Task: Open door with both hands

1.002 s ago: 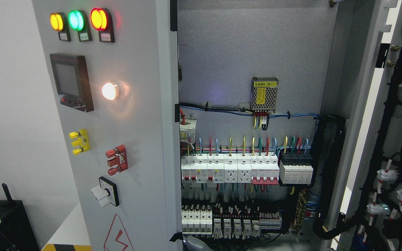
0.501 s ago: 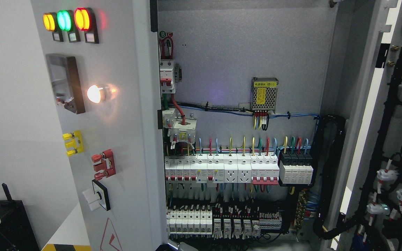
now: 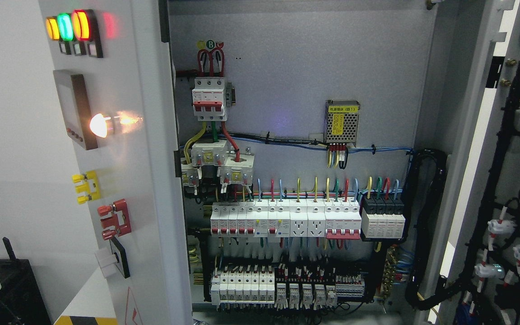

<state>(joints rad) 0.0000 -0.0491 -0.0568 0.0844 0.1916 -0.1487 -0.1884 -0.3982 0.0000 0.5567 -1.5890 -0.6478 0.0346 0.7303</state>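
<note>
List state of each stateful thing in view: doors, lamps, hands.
Left door: swung open, seen nearly edge-on.
Right door: open, wiring side showing.
Yellow lamp: lit.
Green lamp: lit.
Red lamp: lit.
White lamp: lit.
Screen: too oblique to tell.
Cabinet interior: exposed, breakers and wiring visible.
Robot hands: neither in view.

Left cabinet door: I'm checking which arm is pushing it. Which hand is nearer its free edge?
Neither left nor right can be named: no hand shows in the head view. The left cabinet door stands open, with nothing visible at its edge.
</note>
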